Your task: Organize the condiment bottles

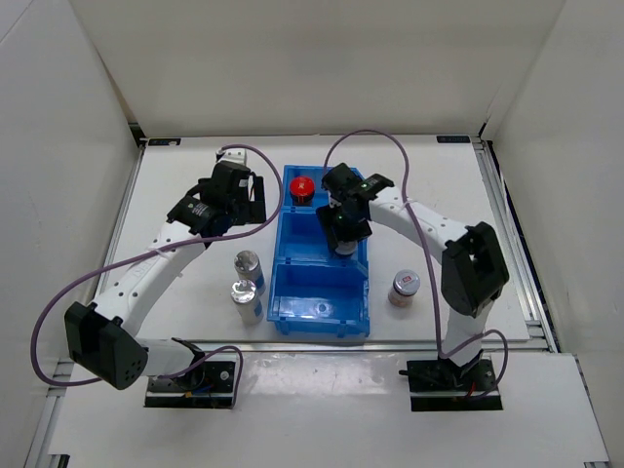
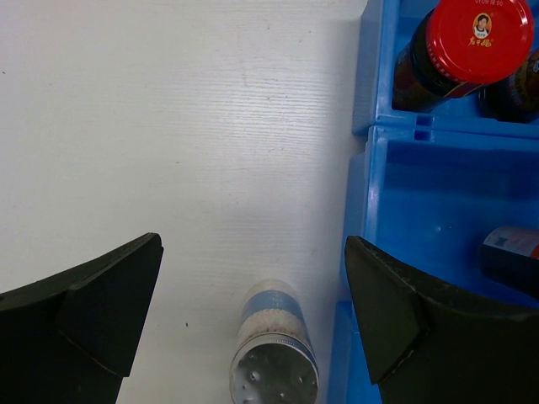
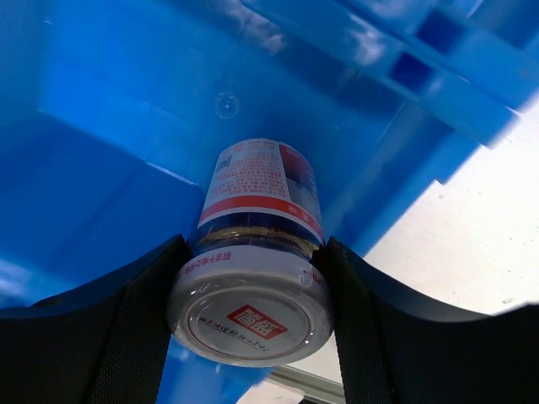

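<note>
My right gripper (image 1: 343, 237) is shut on a grey-lidded bottle (image 3: 251, 278) with a white-red label, held inside the middle compartment of the blue bin (image 1: 285, 255). A red-capped dark bottle (image 1: 302, 185) stands in the far compartment; in the left wrist view (image 2: 474, 38) a second dark bottle (image 2: 515, 91) stands beside it. My left gripper (image 1: 250, 195) is open and empty, left of the bin's far end. Two silver-capped blue-label bottles (image 1: 246, 263) (image 1: 246, 294) stand left of the bin; the nearer one to the gripper shows in the left wrist view (image 2: 274, 358). Another grey-lidded bottle (image 1: 404, 286) stands right of the bin.
The bin's near compartment (image 1: 322, 302) holds no bottle. White walls enclose the table on three sides. A metal rail (image 1: 512, 244) runs along the right edge. Purple cables loop above both arms.
</note>
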`<state>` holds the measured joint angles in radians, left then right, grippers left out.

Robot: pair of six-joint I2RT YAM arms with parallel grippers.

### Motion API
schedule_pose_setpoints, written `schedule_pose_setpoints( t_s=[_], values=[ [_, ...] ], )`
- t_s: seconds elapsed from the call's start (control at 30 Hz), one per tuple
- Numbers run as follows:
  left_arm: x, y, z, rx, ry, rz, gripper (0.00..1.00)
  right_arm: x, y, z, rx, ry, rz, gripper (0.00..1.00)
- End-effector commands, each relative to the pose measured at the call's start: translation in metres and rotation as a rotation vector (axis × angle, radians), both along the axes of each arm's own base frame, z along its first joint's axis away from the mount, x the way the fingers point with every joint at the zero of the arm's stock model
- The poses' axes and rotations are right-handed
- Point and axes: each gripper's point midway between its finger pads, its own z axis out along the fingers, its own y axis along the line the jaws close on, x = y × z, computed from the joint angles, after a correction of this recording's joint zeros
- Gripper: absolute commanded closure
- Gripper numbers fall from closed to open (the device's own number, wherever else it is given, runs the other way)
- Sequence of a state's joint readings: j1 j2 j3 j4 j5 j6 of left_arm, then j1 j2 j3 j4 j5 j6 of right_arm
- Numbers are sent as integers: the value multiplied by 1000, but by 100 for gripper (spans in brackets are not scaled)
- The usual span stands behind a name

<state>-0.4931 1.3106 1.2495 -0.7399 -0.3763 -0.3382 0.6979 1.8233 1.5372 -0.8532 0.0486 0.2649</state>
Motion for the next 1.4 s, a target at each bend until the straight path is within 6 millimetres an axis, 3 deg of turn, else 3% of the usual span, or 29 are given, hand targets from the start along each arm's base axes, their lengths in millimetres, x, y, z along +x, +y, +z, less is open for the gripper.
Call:
schedule_pose_setpoints(
  t_s=[0.0, 0.07, 0.1, 0.17, 0.3, 0.33, 0.43, 0.53, 0.6, 0.63, 0.77, 0.8, 0.93, 1.07, 1.3, 1.37],
  values=[
    [-4, 7, 14, -4, -49, 16, 0, 26, 16, 25, 31, -130, 13, 60],
    [-4, 8, 14, 1, -52, 23, 0, 31, 14, 22, 8, -141, 15, 53],
    [-5, 9, 11, 6, -44, 23, 0, 29, 12, 17, -6, -125, 16, 42],
    [-6, 9, 14, 1, -52, 23, 0, 28, 5, 12, -47, -115, 7, 31],
    [-7, 11, 10, 11, -47, 30, 0, 29, 6, 24, -54, -133, -2, 11],
    [-7, 11, 10, 11, -47, 30, 0, 32, 2, 36, -61, -168, -16, 0],
    [-7, 11, 10, 11, -47, 30, 0, 37, -5, 67, -58, -236, -30, 0],
    [-6, 9, 7, 2, -36, 28, 0, 32, -30, 111, -52, -349, -127, 0],
    [-6, 9, 7, 2, -36, 28, 0, 24, -51, 114, -59, -367, -197, 0],
    [-7, 7, 7, -10, -33, 27, 0, 8, -72, 108, -61, -353, -266, 0],
    [-8, 5, 3, -20, -21, 24, 0, -31, -104, 93, 27, -271, -280, 0],
    [-9, 6, -1, -15, -13, 24, 0, -50, -115, 69, -18, -211, -271, 0],
    [-11, 7, -5, -10, -4, 25, 0, -94, -141, 38, -60, -103, -315, 0],
    [-13, 4, -10, -25, 11, 16, 0, -111, -146, 13, -89, -24, -333, 0],
    [-14, 2, -17, -21, 30, 10, 0, -111, -142, -26, -149, 81, -360, 0],
    [-14, 2, -17, -21, 30, 10, 0, -108, -143, -28, -158, 75, -363, 0]
  ],
)
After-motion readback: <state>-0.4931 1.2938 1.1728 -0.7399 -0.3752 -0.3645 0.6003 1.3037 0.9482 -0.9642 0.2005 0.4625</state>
